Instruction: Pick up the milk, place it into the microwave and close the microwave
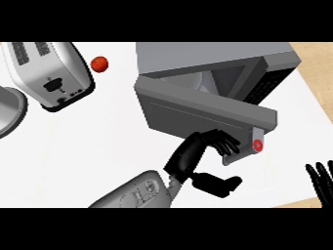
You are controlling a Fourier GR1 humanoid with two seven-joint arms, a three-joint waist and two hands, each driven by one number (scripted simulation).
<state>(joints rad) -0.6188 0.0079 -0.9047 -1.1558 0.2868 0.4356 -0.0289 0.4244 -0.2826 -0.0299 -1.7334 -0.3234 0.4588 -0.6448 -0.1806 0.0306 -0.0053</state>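
Two black hands show. One hand (206, 146), on the grey forearm rising from the lower edge, rests relaxed fingers against the open microwave door (197, 105), grasping nothing. The right hand (332, 184) rests open at the lower right. Inside the microwave (219, 58), the milk cannot be made out. A toaster (50, 71) stands far left on the white desk (90, 146).

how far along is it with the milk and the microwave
No milk shows outside the microwave, though its cavity is too hidden to confirm the carton is inside. In hand: the left hand has its fingers against the door, which stands partly open. Left: swinging the door fully shut. The right hand rests open at the lower right edge.
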